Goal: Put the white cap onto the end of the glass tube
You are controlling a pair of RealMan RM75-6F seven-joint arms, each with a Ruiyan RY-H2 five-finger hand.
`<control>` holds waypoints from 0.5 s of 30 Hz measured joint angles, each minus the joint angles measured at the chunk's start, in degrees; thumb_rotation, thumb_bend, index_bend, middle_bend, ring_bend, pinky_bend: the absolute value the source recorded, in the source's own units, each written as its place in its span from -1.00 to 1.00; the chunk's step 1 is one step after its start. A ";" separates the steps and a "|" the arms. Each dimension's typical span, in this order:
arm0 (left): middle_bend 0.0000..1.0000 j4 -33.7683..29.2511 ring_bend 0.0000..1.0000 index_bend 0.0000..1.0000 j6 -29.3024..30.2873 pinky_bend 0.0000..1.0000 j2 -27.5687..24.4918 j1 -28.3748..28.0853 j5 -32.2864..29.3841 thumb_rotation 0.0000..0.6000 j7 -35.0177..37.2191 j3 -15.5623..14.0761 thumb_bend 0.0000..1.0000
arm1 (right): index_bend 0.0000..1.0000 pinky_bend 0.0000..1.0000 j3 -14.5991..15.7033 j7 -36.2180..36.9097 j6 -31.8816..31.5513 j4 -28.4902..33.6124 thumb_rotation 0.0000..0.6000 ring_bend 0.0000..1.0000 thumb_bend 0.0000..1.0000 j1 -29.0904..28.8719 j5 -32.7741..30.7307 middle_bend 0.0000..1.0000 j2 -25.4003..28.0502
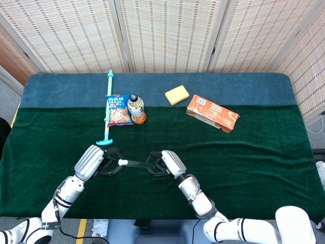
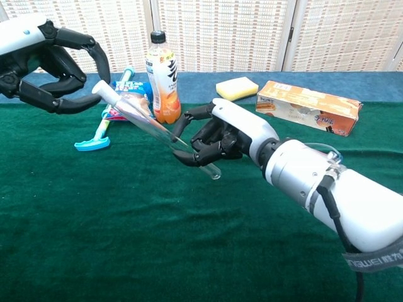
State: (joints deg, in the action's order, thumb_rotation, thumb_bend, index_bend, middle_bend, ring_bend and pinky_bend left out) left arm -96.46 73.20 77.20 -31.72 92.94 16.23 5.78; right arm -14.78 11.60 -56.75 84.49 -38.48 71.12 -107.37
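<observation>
A clear glass tube [image 2: 148,119] slants across the space between my hands, seen in the head view as glass tube [image 1: 136,163]. My right hand [image 2: 217,135] grips its lower part, and the rounded bottom end pokes out below the fingers. The white cap [image 2: 101,88] sits at the tube's upper end, white cap [image 1: 122,162] in the head view. My left hand [image 2: 47,63] curls around the cap and holds it at the fingertips. The same hands appear as left hand [image 1: 96,160] and right hand [image 1: 165,163] near the table's front.
On the green cloth [image 1: 244,152] behind the hands lie a teal-handled stick [image 1: 107,109], a snack packet [image 1: 118,110] and an upright orange drink bottle [image 2: 163,69]. A yellow sponge [image 1: 176,94] and an orange box [image 1: 212,113] lie further right.
</observation>
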 measured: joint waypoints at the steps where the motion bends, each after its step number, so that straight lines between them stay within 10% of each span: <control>1: 0.96 -0.01 0.81 0.33 -0.01 0.66 -0.02 -0.01 -0.02 1.00 0.03 -0.01 0.20 | 0.73 1.00 -0.08 0.06 0.02 -0.09 1.00 1.00 0.22 -0.02 -0.05 0.92 -0.06; 15: 0.96 -0.17 0.81 0.33 -0.14 0.66 0.15 -0.20 -0.39 1.00 1.70 -0.17 0.20 | 0.74 1.00 -0.32 1.24 0.24 -1.02 1.00 1.00 0.22 -0.48 0.57 0.92 -0.92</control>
State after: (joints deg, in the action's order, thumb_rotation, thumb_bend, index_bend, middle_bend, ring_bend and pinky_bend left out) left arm -96.63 73.06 77.35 -31.92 92.55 17.92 5.61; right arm -15.10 12.84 -56.51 83.47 -38.95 71.69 -108.28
